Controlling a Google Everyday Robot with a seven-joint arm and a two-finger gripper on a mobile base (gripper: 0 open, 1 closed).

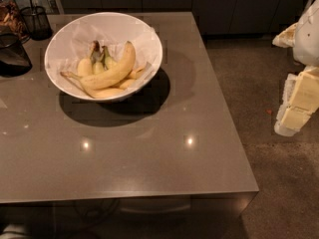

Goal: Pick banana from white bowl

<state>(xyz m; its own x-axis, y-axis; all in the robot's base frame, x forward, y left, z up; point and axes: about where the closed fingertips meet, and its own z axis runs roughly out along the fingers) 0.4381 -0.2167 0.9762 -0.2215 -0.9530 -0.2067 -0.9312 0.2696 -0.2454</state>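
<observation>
**Banana in the bowl, gripper off to the right**

Nearest, along the bottom: the front edge of the grey table (pixel 164 183), with dim, unreadable shapes in the dark beneath it. Just above, two small glints of light on the tabletop.

Further in, at the right border: the gripper (pixel 298 103), pale cream and white, hanging over the speckled floor (pixel 249 108), off the table's right side and well apart from the bowl. Partly cut off by the frame edge; spread wide open.

Beyond that, on the table's far left part: the white bowl (pixel 149 41), upright and wide, lined with crinkled white paper (pixel 75 41), throwing a heavy shadow toward the near right. Inside, on top of the heap: the banana (pixel 115 68), long, plain yellow, curving from the lower left up to a tip near the bowl's middle. Resting across shorter bananas (pixel 97 63) with green-brown stem ends, these mostly hidden under it; number hard to make out.

Farthest, at the left corner: a dark wire-mesh cup (pixel 36 21) near the bowl's far-left rim, touching or apart not clear. Beside it, a dark rounded container (pixel 11 54) cut off by the left border, contents unreadable. Across the back, dark cabinet fronts (pixel 199 4).
</observation>
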